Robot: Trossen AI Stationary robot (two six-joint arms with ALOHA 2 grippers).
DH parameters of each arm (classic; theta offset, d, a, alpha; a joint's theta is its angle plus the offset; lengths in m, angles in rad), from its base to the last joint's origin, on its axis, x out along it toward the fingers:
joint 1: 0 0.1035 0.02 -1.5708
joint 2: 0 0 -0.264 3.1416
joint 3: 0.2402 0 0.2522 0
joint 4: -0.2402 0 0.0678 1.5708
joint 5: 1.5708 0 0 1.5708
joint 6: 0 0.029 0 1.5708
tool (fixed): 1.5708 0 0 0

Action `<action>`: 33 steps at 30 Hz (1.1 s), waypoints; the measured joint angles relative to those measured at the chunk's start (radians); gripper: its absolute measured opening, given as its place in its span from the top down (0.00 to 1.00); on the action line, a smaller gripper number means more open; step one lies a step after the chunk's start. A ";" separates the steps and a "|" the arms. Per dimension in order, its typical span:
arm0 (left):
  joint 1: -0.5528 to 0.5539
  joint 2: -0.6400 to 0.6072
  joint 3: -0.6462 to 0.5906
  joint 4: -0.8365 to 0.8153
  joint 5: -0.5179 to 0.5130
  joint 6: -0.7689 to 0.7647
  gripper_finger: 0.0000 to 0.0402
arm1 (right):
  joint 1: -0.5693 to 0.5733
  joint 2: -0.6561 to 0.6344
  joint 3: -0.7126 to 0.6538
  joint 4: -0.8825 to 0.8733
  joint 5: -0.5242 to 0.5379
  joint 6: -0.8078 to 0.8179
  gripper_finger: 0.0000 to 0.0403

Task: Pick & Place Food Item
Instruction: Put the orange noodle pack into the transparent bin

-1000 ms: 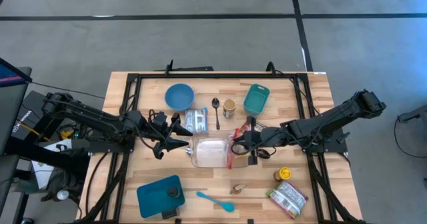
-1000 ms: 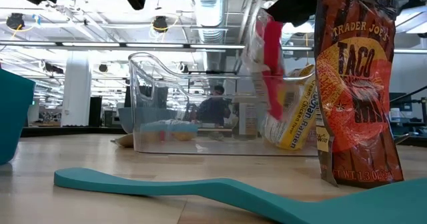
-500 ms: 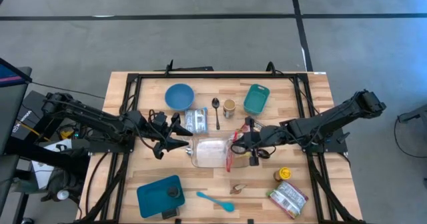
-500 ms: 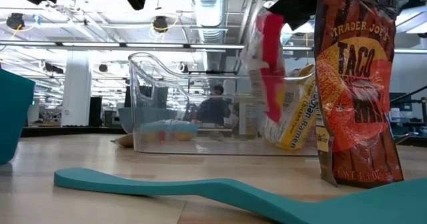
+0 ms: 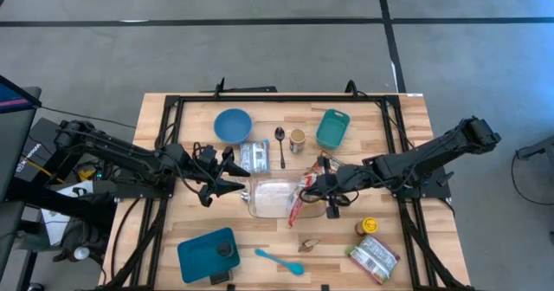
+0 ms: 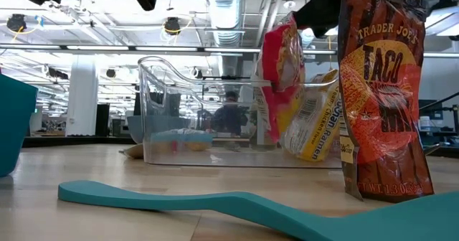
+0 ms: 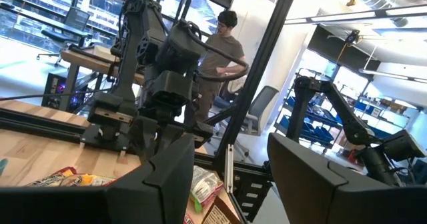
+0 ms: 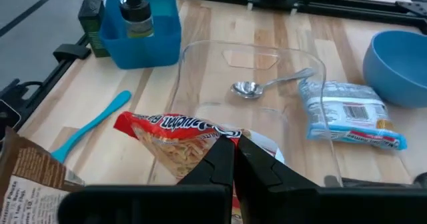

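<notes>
A red and yellow noodle packet hangs at the right end of the clear plastic container, which stands mid-table. Whether the packet's lower end is inside the container, I cannot tell. My right gripper is shut on the packet, reaching in from the table's right. My left gripper stands open just left of the container, its fingers wide apart with nothing between them. My right gripper pinches the packet's upper edge between its two shut fingers. They come from the table's right, slanting downward. The packet hangs below them, tilted, its broad printed face turned toward the table's near side, clear of the tabletop.
A blue bowl, white packet, spoon, small jar and teal tray lie at the back. A blue bin, teal spatula and taco bag lie along the near edge.
My right gripper has turned at the wrist and tipped downward while staying shut. The packet has swung with it: it showed edge-on before and now shows its broad face, its lower end swung toward the container and the table's near side.
</notes>
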 joint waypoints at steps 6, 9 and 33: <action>0.000 0.000 0.000 0.000 0.000 0.000 0.54 | -0.002 0.000 0.000 -0.009 -0.073 -0.003 1.00; 0.000 0.000 0.000 0.000 0.000 0.000 0.54 | -0.014 0.000 0.000 -0.032 -0.097 -0.006 1.00; 0.000 0.000 0.000 0.000 0.000 0.000 0.54 | -0.195 0.000 0.000 -0.211 -0.101 -0.198 1.00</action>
